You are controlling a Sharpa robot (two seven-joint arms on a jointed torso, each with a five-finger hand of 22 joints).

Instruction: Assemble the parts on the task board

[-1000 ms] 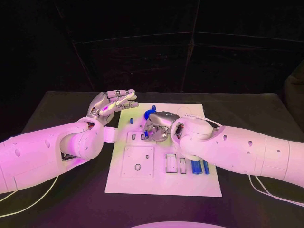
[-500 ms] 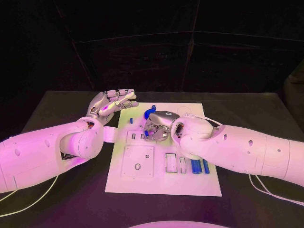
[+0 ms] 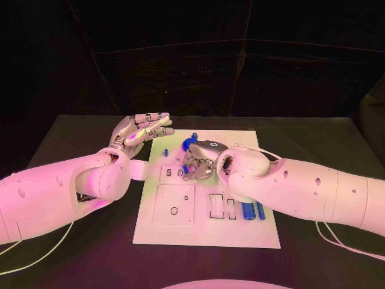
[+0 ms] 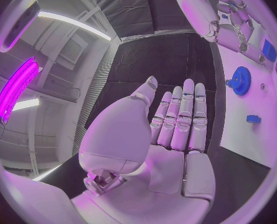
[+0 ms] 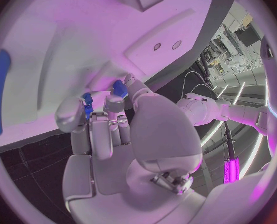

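The task board lies flat on the black tabletop, under both arms. The right robot hand is held over its middle, fingertips pinching a small blue part. A blue gear sits just beyond it; blue cylinders lie loose nearer the robot, so assembly looks early. The left robot hand hovers beside the board, fingers straight and together, holding nothing. Dark curtains back the room.

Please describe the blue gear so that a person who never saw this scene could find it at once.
Find the white task board on the black table. Near its far edge, just beyond the right hand, sits the blue gear. It is the only round, toothed blue part; the others are small blocks or bars.
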